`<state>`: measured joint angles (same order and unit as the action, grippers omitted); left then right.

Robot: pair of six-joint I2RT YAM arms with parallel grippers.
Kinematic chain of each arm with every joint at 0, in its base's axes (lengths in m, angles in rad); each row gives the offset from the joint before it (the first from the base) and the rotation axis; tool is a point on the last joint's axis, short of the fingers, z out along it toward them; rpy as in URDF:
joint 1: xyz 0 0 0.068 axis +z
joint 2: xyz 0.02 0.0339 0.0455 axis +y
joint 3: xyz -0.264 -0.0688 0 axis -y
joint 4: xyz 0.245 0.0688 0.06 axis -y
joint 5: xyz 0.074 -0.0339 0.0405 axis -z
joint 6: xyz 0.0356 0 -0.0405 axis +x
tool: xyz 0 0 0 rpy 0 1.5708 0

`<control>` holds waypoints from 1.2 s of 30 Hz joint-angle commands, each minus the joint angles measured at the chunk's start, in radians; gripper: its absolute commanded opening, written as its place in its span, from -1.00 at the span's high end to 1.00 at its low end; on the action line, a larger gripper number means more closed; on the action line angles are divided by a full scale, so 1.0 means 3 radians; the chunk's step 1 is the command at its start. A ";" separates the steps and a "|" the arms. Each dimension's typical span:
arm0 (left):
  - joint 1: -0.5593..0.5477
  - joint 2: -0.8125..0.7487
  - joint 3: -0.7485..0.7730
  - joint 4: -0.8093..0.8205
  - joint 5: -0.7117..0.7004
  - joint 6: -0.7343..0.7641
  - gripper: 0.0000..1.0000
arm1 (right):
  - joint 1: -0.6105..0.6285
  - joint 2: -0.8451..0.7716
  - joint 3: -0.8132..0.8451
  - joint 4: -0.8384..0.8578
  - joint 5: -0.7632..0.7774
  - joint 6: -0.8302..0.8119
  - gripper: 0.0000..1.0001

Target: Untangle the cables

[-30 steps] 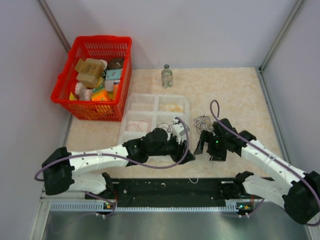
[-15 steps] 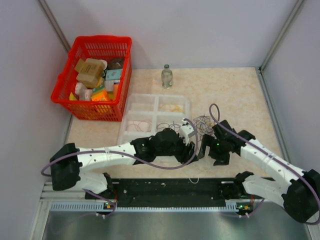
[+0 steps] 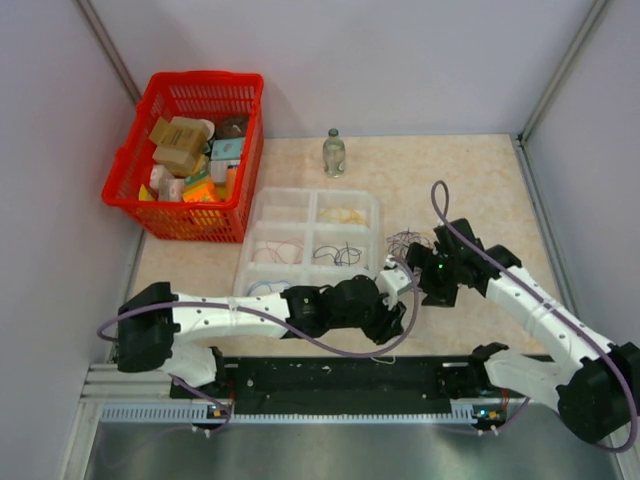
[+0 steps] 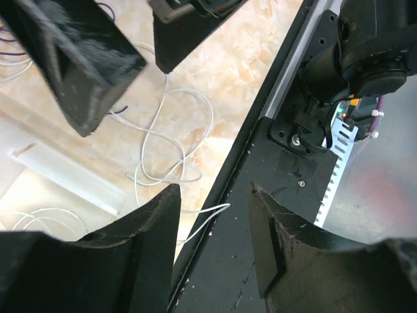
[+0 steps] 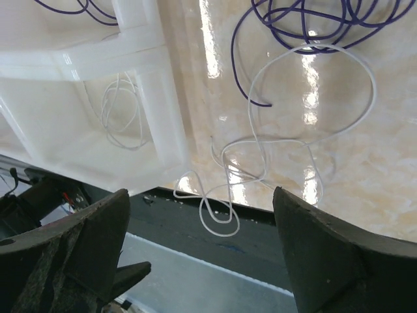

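Cables (image 3: 404, 242) lie loose under left gripper (image 4: 213, 195) and right gripper (image 5: 201, 195), both spread.

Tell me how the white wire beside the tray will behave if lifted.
Likely floppy: the white wire lies in loose, crossing loops. Probably very light, being hair-thin. It may drag the purple wires, whose loops overlap it.
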<state>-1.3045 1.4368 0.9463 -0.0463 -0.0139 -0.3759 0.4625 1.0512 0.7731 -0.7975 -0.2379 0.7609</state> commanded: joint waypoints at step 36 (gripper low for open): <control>-0.0601 0.1423 0.1550 -0.1568 -0.1150 -0.0695 -0.86 | -0.1884 -0.0835 0.1105 -0.0824 0.0195 -0.0665 -0.79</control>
<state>-1.4857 1.8771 1.3746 -0.4652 -0.3126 -0.5358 -0.0948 0.8047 1.1244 -1.0809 -0.1562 0.5827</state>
